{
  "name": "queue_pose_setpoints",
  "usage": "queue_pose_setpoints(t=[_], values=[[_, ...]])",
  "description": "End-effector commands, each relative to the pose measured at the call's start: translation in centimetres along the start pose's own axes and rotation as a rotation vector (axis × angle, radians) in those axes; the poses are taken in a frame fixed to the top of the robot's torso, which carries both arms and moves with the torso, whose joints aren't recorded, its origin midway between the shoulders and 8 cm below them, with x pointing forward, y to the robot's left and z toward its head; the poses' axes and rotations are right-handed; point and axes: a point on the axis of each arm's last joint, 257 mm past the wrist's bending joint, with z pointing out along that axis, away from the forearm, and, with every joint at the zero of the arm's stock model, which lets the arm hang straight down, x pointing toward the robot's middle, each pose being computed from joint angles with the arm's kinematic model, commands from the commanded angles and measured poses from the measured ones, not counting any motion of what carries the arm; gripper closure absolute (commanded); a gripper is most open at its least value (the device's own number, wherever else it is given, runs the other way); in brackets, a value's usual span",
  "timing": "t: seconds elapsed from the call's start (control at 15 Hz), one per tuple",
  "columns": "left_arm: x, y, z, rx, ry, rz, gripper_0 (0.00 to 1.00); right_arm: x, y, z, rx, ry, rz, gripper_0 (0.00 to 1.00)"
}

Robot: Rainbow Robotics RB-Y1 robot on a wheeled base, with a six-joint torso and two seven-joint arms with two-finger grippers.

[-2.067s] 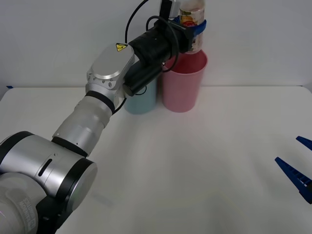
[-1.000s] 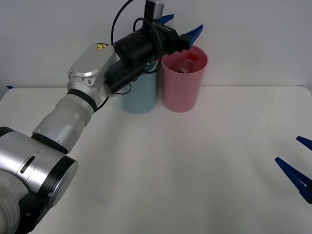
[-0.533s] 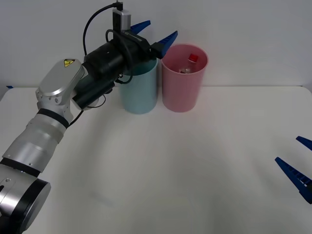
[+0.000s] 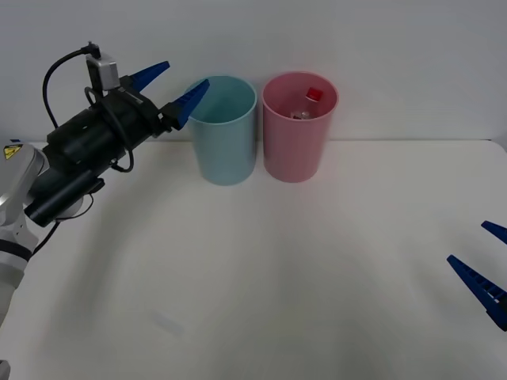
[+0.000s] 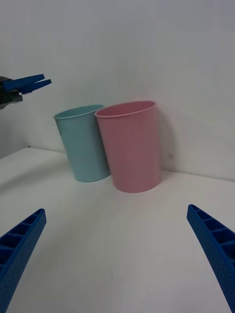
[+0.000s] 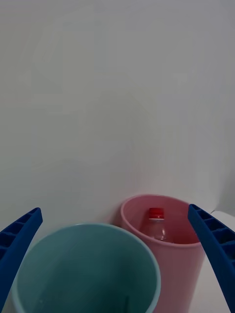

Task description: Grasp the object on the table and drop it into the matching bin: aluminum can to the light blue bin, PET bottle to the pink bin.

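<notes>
One PET bottle (image 4: 310, 103), already inside pink bin (image 4: 299, 150), red cap up near back wall. Judge it light, thin-walled, smooth; if you must re-grip, take it around body below cap, gently. Left gripper (image 4: 169, 85) released, fingers spread, empty, hovering just beside light blue bin (image 4: 226, 142) rim. Right gripper (image 4: 485, 273) released, parked low at desk (image 4: 317, 269) edge, well apart. Bins stand touching or nearly; nothing else on desk obstructs you.

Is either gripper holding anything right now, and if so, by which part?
Nothing is held. The left gripper is open beside the light blue plastic bin; the right gripper is open. The small clear red-capped bottle stands inside the pink plastic bin.
</notes>
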Motion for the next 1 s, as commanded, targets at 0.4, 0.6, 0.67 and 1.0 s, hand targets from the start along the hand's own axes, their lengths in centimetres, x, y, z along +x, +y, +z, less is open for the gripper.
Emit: queue_pose_setpoints(t=[0.4,0.6,0.67,1.0], values=[[1.3,4.0,-14.0,-0.012,0.093,0.12,0.0,0.0,0.0,0.0,0.0,0.0,0.0,0.0],[2.0,4.6,-18.4,0.002,0.16,0.149,0.0,0.0,0.0,0.0,0.0,0.0,0.0,0.0],[2.1,4.6,-19.5,0.007,0.175,0.153,0.0,0.0,0.0,0.0,0.0,0.0,0.0,0.0],[3.2,4.4,-24.8,-0.003,0.222,0.183,0.0,0.0,0.0,0.0,0.0,0.0,0.0,0.0]])
